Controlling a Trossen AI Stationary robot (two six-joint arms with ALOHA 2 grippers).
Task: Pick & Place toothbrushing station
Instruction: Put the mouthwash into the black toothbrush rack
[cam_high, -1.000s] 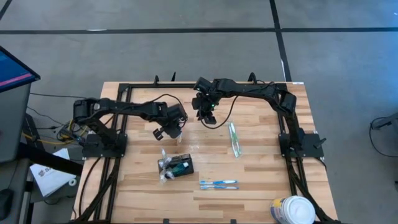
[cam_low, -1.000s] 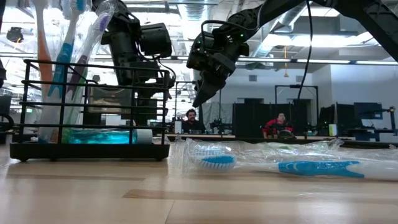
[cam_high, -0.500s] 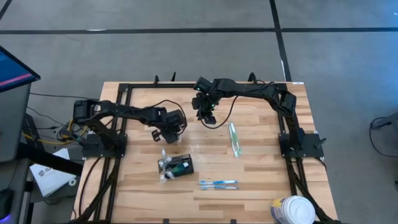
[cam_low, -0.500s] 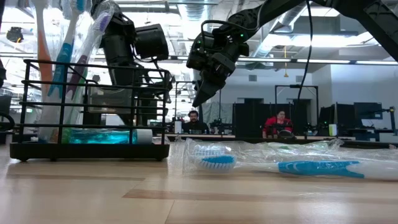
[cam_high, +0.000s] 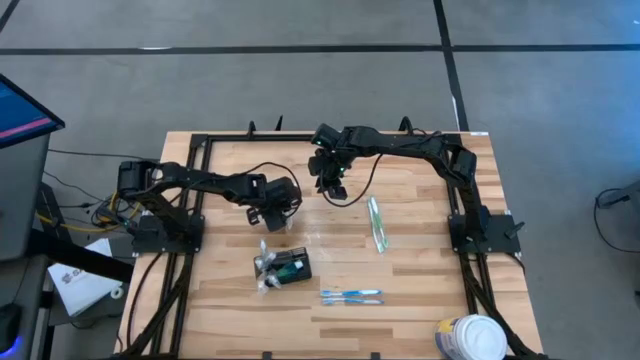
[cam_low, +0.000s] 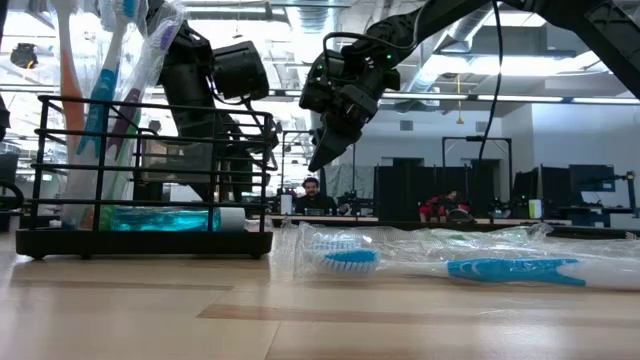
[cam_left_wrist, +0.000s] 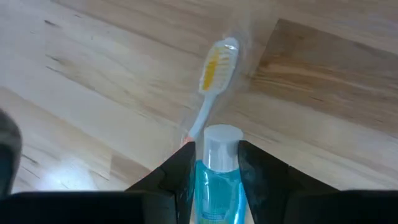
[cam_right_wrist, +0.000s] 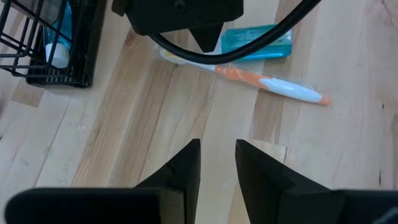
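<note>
The toothbrushing station (cam_high: 285, 267), a small black wire rack, stands near the table's middle with toothbrushes upright in it (cam_low: 150, 150). Just beyond it my left gripper (cam_high: 272, 218) points steeply down. Its open fingers (cam_left_wrist: 186, 168) stand on either side of the white-capped end of a blue tube (cam_left_wrist: 216, 180). The tube (cam_right_wrist: 258, 42) lies flat on the table beside an orange-and-white toothbrush (cam_right_wrist: 273, 84). My right gripper (cam_high: 335, 192) hangs open above the table, farther back, with nothing between its fingers (cam_right_wrist: 186, 162). My left gripper straddles the blue tube just below its white cap (cam_left_wrist: 222, 138), coming from above, with the fingers across the tube. Whether the fingers touch the tube's sides, I cannot tell. The tube lies on the table.
A green toothbrush in a clear wrapper (cam_high: 377, 224) lies right of centre. Two blue toothbrushes in wrappers (cam_high: 350, 296) lie near the front edge. A white round tub (cam_high: 470, 340) stands at the front right corner. Black frame rails (cam_high: 200, 150) run along both sides.
My left gripper has sunk a little toward the table and rolled about its wrist, staying over the spot just beyond the station. My right gripper has kept still.
</note>
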